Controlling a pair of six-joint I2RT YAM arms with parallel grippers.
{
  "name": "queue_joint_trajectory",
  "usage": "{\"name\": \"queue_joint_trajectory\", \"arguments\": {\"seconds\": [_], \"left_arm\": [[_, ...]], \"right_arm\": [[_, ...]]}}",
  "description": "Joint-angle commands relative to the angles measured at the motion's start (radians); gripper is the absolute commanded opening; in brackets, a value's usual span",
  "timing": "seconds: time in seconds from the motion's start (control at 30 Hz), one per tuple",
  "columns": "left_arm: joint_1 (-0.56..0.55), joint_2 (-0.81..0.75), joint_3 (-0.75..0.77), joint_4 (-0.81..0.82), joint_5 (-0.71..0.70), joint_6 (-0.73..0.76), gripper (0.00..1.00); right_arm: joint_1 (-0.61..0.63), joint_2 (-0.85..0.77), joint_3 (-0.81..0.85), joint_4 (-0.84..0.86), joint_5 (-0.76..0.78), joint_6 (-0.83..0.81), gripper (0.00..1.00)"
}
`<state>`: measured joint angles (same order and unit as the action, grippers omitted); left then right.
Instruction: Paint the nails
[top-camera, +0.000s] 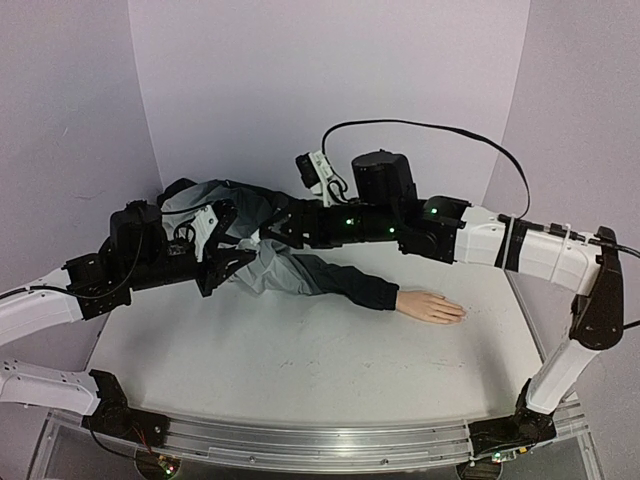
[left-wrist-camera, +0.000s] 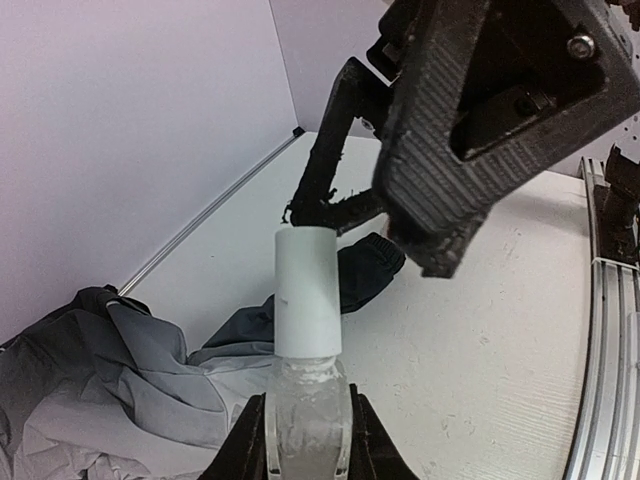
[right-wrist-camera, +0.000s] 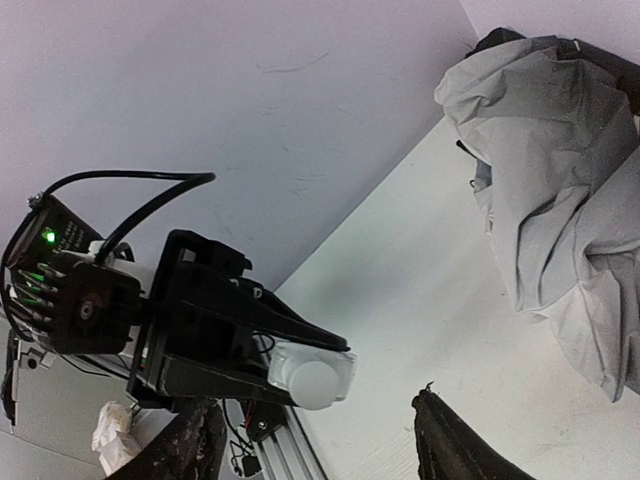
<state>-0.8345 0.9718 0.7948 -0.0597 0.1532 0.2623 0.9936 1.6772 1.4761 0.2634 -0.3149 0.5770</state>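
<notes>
Lying flat on the table (top-camera: 300, 370), the grey sleeve (top-camera: 340, 280) points right, its mannequin hand (top-camera: 430, 306) well away from both grippers. The left gripper (left-wrist-camera: 307, 418) squeezes the little bottle (left-wrist-camera: 305, 380). The right gripper (right-wrist-camera: 315, 425) is open and empty, facing the white cap (left-wrist-camera: 307, 290). The nails (top-camera: 458, 314) point right.

top view looks down from behind; wrist views, close, share the bottle (left-wrist-camera: 306, 290)
</notes>
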Motion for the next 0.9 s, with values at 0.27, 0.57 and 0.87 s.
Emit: {"name": "queue_joint_trajectory", "arguments": {"seconds": [0.27, 0.57, 0.87], "left_arm": [[0.003, -0.018, 0.042, 0.034, 0.012, 0.02, 0.0], [0.003, -0.012, 0.046, 0.031, 0.031, 0.009, 0.0], [0.003, -0.007, 0.047, 0.026, 0.039, 0.008, 0.0]], "right_arm": [[-0.017, 0.045, 0.062, 0.094, -0.205, 0.066, 0.61], [-0.057, 0.069, 0.069, 0.106, -0.26, 0.071, 0.48], [-0.061, 0.11, 0.108, 0.111, -0.304, 0.061, 0.39]]}}
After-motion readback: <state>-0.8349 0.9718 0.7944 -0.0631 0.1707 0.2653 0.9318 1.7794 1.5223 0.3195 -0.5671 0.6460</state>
